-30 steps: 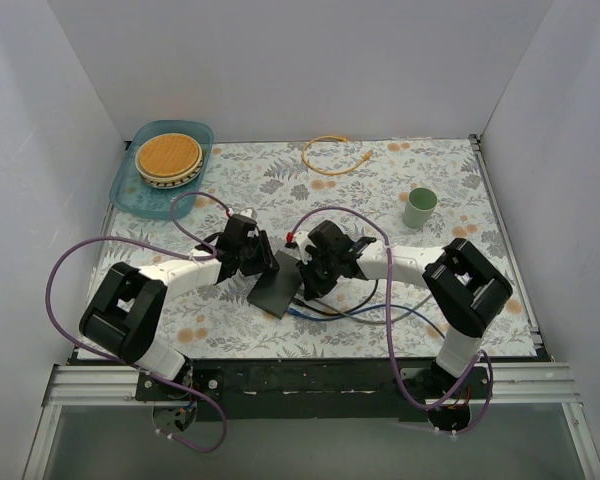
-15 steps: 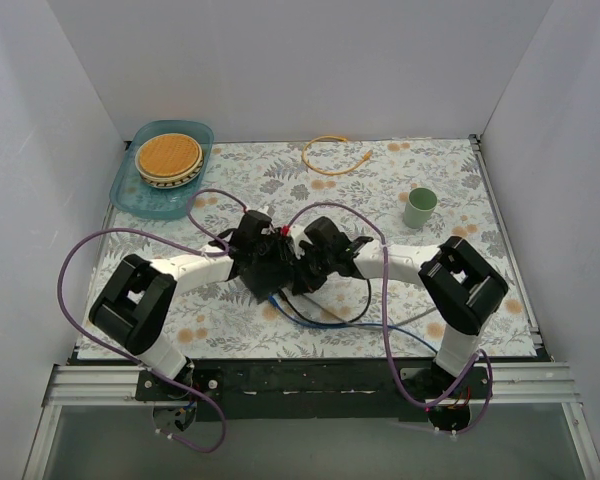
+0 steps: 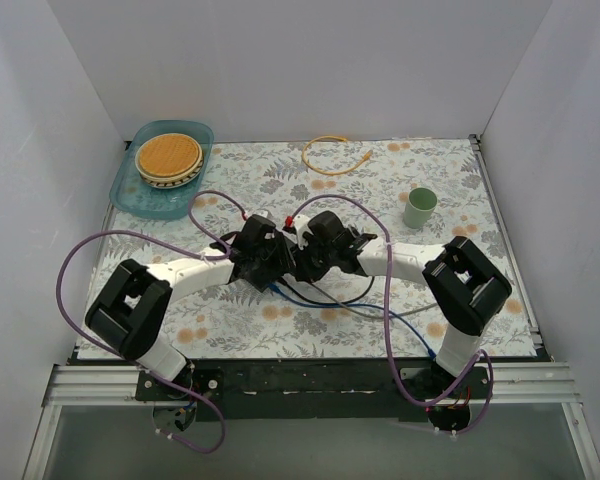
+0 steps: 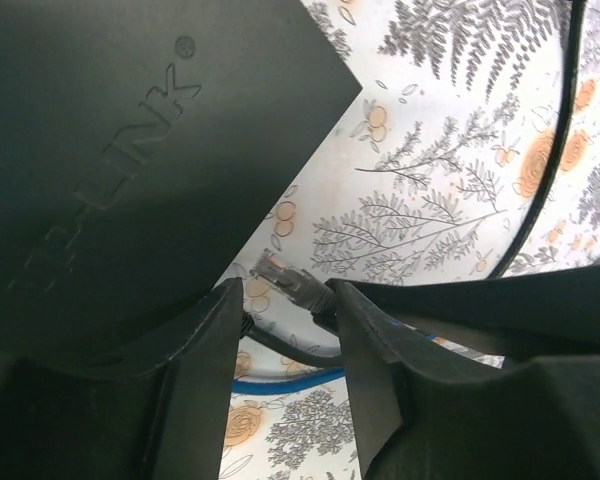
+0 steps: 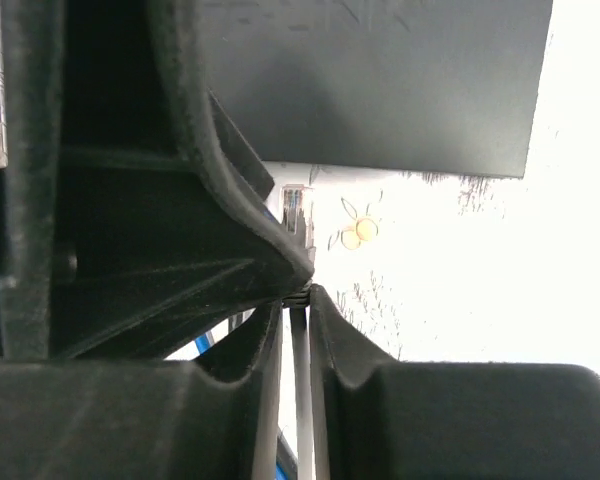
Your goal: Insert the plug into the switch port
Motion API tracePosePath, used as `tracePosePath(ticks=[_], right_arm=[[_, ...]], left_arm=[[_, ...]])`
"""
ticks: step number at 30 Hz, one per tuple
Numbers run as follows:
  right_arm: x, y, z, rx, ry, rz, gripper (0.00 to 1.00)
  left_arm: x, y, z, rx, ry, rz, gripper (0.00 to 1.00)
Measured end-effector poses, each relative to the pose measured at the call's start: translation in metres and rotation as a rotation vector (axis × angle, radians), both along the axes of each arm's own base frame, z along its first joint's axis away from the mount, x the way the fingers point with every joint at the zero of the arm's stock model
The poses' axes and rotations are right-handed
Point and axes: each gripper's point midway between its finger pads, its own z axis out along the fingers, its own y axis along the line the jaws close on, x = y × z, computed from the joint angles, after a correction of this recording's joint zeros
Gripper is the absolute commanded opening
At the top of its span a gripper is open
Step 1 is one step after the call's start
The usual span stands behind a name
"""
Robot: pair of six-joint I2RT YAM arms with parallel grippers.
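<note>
The switch (image 4: 130,150) is a flat matte black box with a raised logo. It fills the upper left of the left wrist view and the top of the right wrist view (image 5: 380,80). In the top view the two grippers hide it. My left gripper (image 4: 285,300) has its jaws apart, with its left fingertip (image 4: 215,320) at the switch's edge and nothing gripped between the fingers. My right gripper (image 5: 298,295) is shut on the grey cable just behind the plug (image 5: 295,205). The plug tip sits close below the switch's edge and also shows past the left fingers (image 4: 280,272). The grippers meet at mid-table (image 3: 285,255).
Black and blue cables (image 3: 325,298) loop on the floral table in front of the grippers. A teal tray (image 3: 130,200) holding a round wooden-topped dish stands at the back left. A yellow cable (image 3: 330,155) lies at the back centre and a green cup (image 3: 419,207) to the right. White walls enclose the table.
Both grippers have closed in on each other at mid-table. The switch, which lay in plain sight in front of them, has moved back and is now hidden under them. The cables have shifted.
</note>
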Motion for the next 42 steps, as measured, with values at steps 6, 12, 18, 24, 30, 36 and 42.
tracePosePath(ticks=[6, 12, 18, 24, 30, 36, 42], right_arm=[[0.012, 0.012, 0.013, 0.059, -0.069, 0.010, 0.01], [0.027, 0.026, 0.034, 0.140, -0.154, 0.007, 0.01], [0.037, 0.037, 0.051, 0.207, -0.218, 0.006, 0.01], [0.034, 0.030, 0.045, 0.195, -0.223, -0.004, 0.01], [0.026, 0.022, 0.039, 0.179, -0.215, -0.004, 0.01], [0.024, 0.020, 0.036, 0.169, -0.206, -0.005, 0.01], [0.017, 0.012, 0.023, 0.143, -0.180, -0.005, 0.01]], left_arm=[[0.010, 0.015, 0.016, 0.028, -0.045, 0.049, 0.45], [0.032, 0.022, 0.065, -0.054, -0.157, 0.070, 0.47], [0.046, 0.033, 0.073, -0.057, -0.182, 0.055, 0.47], [0.057, 0.057, 0.044, 0.013, -0.139, 0.079, 0.47], [0.060, 0.079, 0.033, 0.027, -0.142, 0.122, 0.47], [0.064, 0.085, 0.035, 0.038, -0.177, 0.119, 0.46], [0.071, 0.087, 0.020, 0.058, -0.169, 0.110, 0.42]])
